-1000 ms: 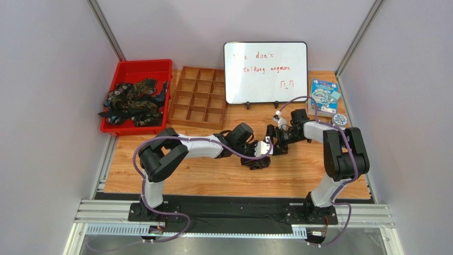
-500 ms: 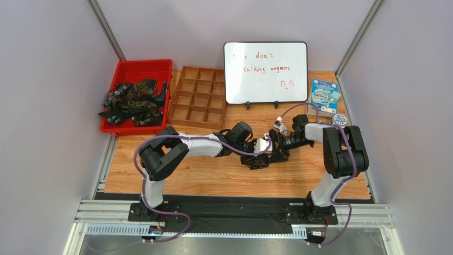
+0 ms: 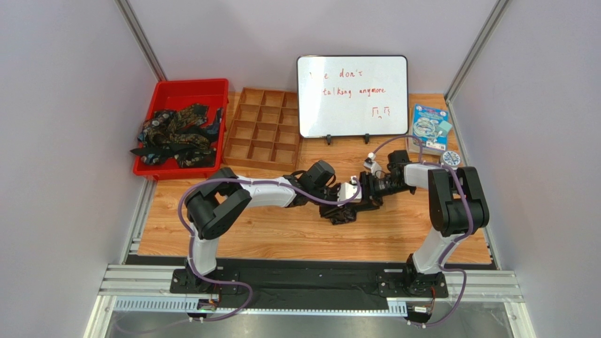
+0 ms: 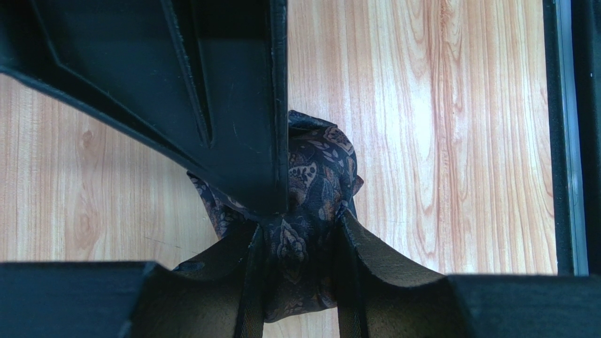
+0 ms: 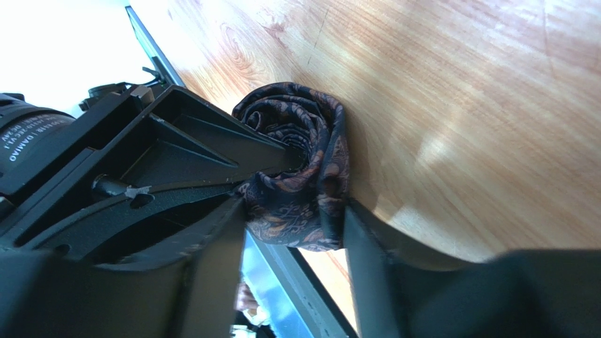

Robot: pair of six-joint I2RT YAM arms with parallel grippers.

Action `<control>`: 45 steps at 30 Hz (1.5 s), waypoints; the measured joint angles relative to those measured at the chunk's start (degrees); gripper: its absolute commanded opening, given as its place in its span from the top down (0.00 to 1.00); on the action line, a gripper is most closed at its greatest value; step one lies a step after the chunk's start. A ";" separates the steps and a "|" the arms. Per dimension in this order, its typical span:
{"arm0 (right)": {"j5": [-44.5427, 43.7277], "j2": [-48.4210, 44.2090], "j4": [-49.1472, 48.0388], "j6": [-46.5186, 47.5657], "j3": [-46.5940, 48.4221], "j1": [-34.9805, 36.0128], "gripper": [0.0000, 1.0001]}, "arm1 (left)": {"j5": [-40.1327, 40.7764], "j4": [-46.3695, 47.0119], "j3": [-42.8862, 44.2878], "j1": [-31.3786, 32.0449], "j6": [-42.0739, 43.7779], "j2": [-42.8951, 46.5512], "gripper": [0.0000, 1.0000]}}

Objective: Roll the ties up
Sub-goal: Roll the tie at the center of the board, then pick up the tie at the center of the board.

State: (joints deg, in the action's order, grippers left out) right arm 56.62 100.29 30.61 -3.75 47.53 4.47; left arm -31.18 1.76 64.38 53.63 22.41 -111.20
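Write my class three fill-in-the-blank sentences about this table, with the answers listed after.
The loose ties lie in a ___ tray.
The left claw and right claw both grip one rolled ___.
The compartments of the wooden box are all ___.
Missing words: red; tie; empty.

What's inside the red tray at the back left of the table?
A tangled heap of dark patterned ties, one end spilling over the left rim of the red tray. The heap covers most of the floor, so their number and anything beneath are hidden.
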 measured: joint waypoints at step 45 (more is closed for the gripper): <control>-45.83 9.66 13.75 -27.82 59.39 31.76 1.00 | 20.41 -33.92 -18.75 -25.14 -17.68 68.43 0.01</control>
State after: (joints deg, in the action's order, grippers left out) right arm 10.79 109.95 44.36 -31.57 106.91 36.23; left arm -10.76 -32.16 45.63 28.49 4.73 -42.76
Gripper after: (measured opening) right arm 0.029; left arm 0.993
